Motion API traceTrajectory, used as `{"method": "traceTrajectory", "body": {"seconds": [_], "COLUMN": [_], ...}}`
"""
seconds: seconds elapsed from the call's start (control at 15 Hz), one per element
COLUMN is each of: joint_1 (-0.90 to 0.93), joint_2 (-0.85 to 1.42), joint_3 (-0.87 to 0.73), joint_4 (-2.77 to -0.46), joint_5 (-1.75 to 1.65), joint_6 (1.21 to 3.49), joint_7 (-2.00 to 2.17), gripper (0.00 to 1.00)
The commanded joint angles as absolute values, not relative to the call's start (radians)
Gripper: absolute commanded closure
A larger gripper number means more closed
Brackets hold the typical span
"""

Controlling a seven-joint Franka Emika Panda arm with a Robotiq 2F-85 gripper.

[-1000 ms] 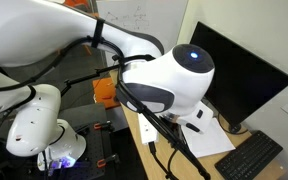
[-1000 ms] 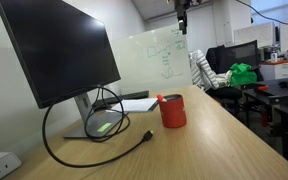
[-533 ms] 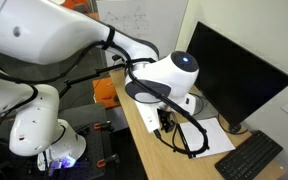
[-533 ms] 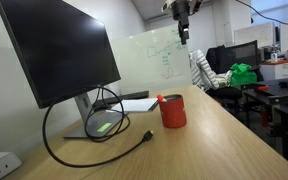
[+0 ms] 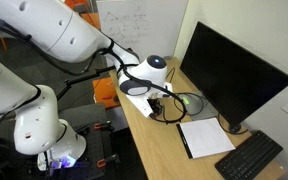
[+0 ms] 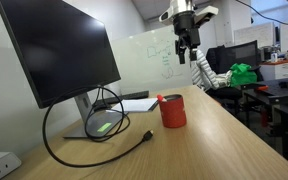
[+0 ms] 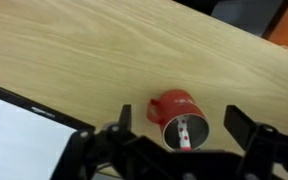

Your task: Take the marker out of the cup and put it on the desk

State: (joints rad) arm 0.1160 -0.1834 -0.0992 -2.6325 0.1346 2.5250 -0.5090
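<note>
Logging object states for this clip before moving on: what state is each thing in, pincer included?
Small red cup: upright on the light-wood desk, marker inside.
Red and white thin marker: resting inside the cup, not gripped.
Robot pincer: open, empty, hovering above the cup.
Black flat monitor: screen dark.

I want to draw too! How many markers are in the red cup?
1. The marker sits inside the cup, shown in the wrist view; deeper ones may be hidden.
</note>
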Motion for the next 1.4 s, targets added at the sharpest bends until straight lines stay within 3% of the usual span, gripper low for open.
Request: {"method": "traceTrajectory", "body": {"seconds": [0.0, 0.27, 0.4, 0.47, 0.67, 0.93, 1.33], "joint_1": [0.154, 0.161, 0.148, 0.142, 0.123, 0.098, 0.074], "joint_2": [-0.111, 0.001, 0.049, 0.073, 0.127, 0.189, 0.264], "joint_3": [-0.076, -0.011, 0.027, 0.043, 0.08, 0.098, 0.102], "joint_4": [-2.66, -2.636, -2.612, -2.595, -2.539, -2.466, -2.411], "joint_5": [0.245, 0.287, 0.267, 0.253, 0.222, 0.158, 0.071], "joint_6": [2.678, 2.775, 2.801, 2.811, 2.809, 2.784, 2.778], "joint_7": [-0.609, -0.615, -0.593, -0.576, -0.54, -0.473, -0.402], "gripper": [0.0, 0.01, 0.09, 0.2, 0.4, 0.55, 0.52]}}
